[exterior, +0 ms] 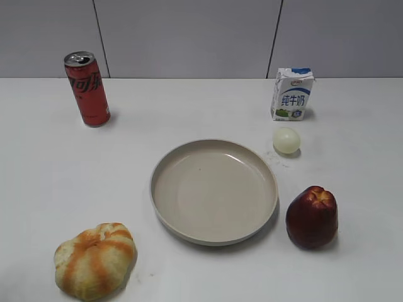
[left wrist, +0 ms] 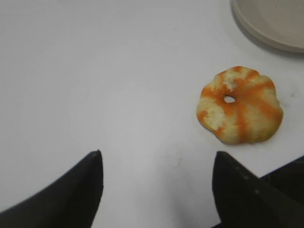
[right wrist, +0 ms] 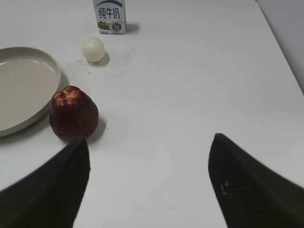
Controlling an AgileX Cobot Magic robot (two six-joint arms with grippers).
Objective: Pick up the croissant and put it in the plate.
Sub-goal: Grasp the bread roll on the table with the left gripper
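The croissant (exterior: pixel 96 259), a lumpy bun with orange and pale yellow stripes, lies on the white table at the front left. It also shows in the left wrist view (left wrist: pixel 240 104), ahead and to the right of my left gripper (left wrist: pixel 156 154), which is open and empty above bare table. The beige plate (exterior: pixel 165 168) sits in the middle, empty; its rim shows in the left wrist view (left wrist: pixel 256 28) and the right wrist view (right wrist: pixel 47 66). My right gripper (right wrist: pixel 148 142) is open and empty, to the right of the apple. Neither gripper shows in the exterior view.
A dark red apple (exterior: pixel 312 217) stands right of the plate, also in the right wrist view (right wrist: pixel 73 113). A pale ball (exterior: pixel 286 140) and a milk carton (exterior: pixel 292 94) are behind it. A red soda can (exterior: pixel 87 89) stands at the back left.
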